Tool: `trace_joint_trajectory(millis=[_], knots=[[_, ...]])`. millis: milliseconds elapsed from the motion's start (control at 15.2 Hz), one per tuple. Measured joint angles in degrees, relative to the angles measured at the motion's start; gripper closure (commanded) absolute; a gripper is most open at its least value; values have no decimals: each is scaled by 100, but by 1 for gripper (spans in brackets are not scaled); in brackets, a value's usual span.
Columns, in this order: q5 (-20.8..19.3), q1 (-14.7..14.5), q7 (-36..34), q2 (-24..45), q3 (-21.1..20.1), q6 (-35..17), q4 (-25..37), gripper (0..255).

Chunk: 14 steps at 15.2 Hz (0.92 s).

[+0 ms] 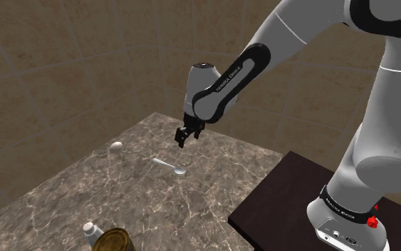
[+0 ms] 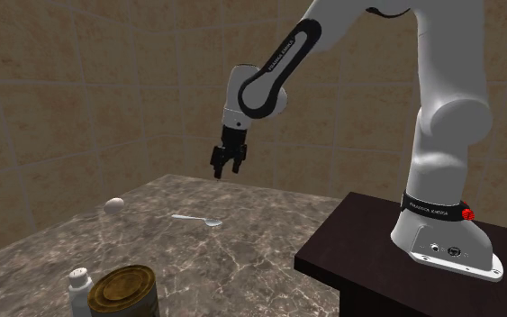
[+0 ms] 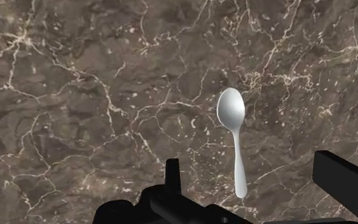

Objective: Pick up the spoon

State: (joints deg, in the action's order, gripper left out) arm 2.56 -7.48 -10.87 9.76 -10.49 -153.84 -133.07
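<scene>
Above the spoon (image 1: pixel 170 166), well clear of it, hangs the black gripper (image 1: pixel 183 139), its two fingers wide apart with nothing between them. The spoon lies flat on the brown marble counter (image 1: pixel 85 192). A white egg-like thing (image 1: pixel 116 147) sits apart from the spoon, and a brass-coloured can (image 1: pixel 113 241) with a small white bottle (image 1: pixel 90 230) stands much farther from it. Seen from the wrist, the spoon's handle lies between the fingers' lines, one finger on each side. I judge the step to be the approach. Next, the hand must descend straight over the handle until the fingers reach the counter beside it, then close.
</scene>
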Motion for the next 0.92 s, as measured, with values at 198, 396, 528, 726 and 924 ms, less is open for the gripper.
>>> trace_joint_trajectory(millis=[198,396,528,726,924], knots=[[-221,-165,-271,700,59,-338,433,0],[-390,-354,-491,1383,156,-500,1028,0],[-469,-474,-600,1830,224,-573,1450,0],[-546,-640,-728,2476,319,-700,2046,0],[-578,-727,-781,2860,368,-775,2388,0]])
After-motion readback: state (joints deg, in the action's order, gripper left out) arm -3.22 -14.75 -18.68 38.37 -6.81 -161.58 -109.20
